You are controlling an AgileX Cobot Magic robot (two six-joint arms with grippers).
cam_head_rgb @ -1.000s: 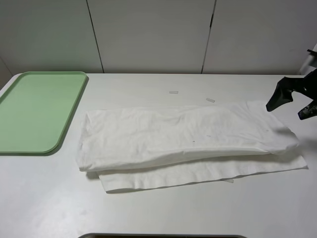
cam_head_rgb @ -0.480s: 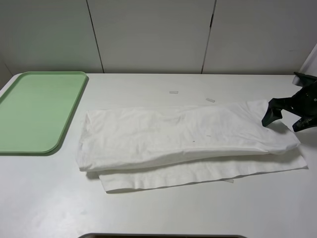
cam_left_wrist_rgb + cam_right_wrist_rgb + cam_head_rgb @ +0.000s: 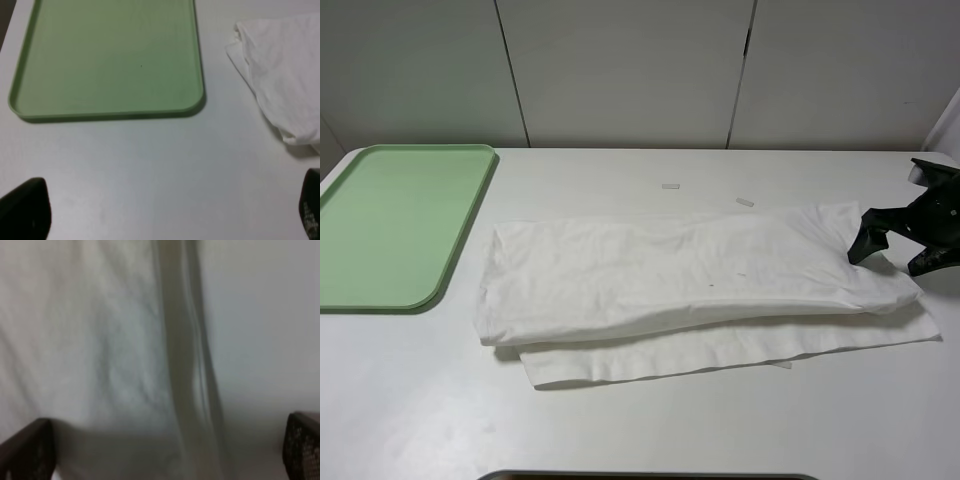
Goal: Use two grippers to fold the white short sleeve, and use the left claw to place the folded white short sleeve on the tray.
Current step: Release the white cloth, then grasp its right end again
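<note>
Dropped lower, my right gripper [image 3: 887,259] hangs spread over the white short sleeve [image 3: 670,280]; left claw [image 3: 165,212], mostly cropped, gapes wide.

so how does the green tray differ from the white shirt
The green plastic tray is rigid and smooth; the white cotton T-shirt is soft, wrinkled and folded in layers. The tray has a raised rim; the T-shirt has loose hems. Both lie on the white table.

tray [image 3: 466,228] at the table's [image 3: 640,430] left, short sleeve [image 3: 670,285] right of it, right gripper [image 3: 886,262] at sleeve's right end
</note>
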